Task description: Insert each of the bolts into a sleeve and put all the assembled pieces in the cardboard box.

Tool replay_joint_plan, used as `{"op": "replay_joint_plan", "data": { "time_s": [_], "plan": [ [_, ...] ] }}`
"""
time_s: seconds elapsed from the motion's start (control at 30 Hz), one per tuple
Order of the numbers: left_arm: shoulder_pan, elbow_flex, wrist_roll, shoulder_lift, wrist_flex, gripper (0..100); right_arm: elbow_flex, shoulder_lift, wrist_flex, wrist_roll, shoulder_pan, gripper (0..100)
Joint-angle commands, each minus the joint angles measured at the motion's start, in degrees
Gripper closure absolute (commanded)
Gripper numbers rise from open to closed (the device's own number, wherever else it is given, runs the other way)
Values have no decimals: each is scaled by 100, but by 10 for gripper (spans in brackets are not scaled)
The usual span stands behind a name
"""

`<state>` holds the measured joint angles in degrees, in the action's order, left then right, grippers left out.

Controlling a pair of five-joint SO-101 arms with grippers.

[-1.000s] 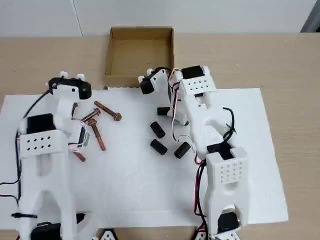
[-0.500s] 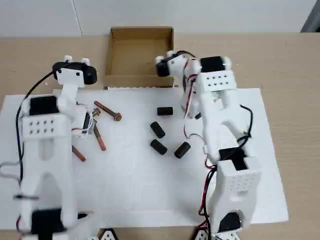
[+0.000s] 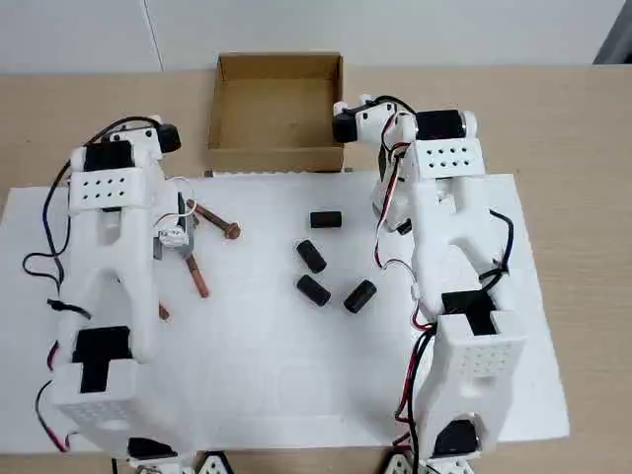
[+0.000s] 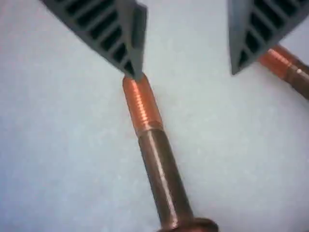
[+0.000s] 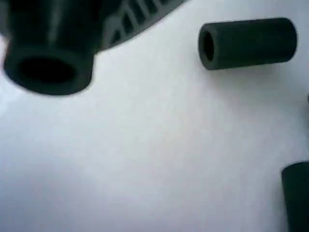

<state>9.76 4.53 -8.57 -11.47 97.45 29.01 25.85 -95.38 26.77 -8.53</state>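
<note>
Several copper bolts lie on the white sheet at the left, among them one (image 3: 212,219) with its head toward the sleeves and one (image 3: 196,274) lower down. My left gripper (image 4: 186,72) hangs open just above them. One fingertip (image 4: 133,67) touches the threaded end of a bolt (image 4: 154,154), and a second bolt (image 4: 289,67) lies by the other finger. Black sleeves (image 3: 325,219) (image 3: 311,257) (image 3: 314,289) (image 3: 360,295) lie mid-sheet. My right gripper (image 5: 63,43), raised beside them, is shut on another black sleeve (image 5: 48,72). The cardboard box (image 3: 225,99) stands behind the sheet.
The white sheet (image 3: 276,375) covers most of the wooden table. The right arm (image 3: 444,178) rises beside the box's near right corner. A lying sleeve (image 5: 248,43) and part of another (image 5: 297,193) are under the right wrist. Bare sheet stretches toward the near edge.
The right arm has drawn back to the right, away from the sleeves, uncovering the sleeve nearest the box. The left arm has swung over the bolts.
</note>
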Motion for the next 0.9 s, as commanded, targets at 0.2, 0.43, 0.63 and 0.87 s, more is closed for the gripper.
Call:
{"op": "replay_joint_plan", "data": {
  "time_s": [0.2, 0.43, 0.63, 0.87],
  "plan": [
    [-44, 242, -1530, -501, -53, 888, 246, -391, -48, -44, 57, 988],
    [-88, 268, -2075, -1046, -97, 889, 246, -198, -57, -44, 40, 988],
    [-202, 312, -1969, -1055, -466, 889, 246, -180, -57, -53, 22, 988],
    [-211, 312, -1952, -1046, -765, 889, 246, -180, -66, -53, 22, 988]
  ]
}}
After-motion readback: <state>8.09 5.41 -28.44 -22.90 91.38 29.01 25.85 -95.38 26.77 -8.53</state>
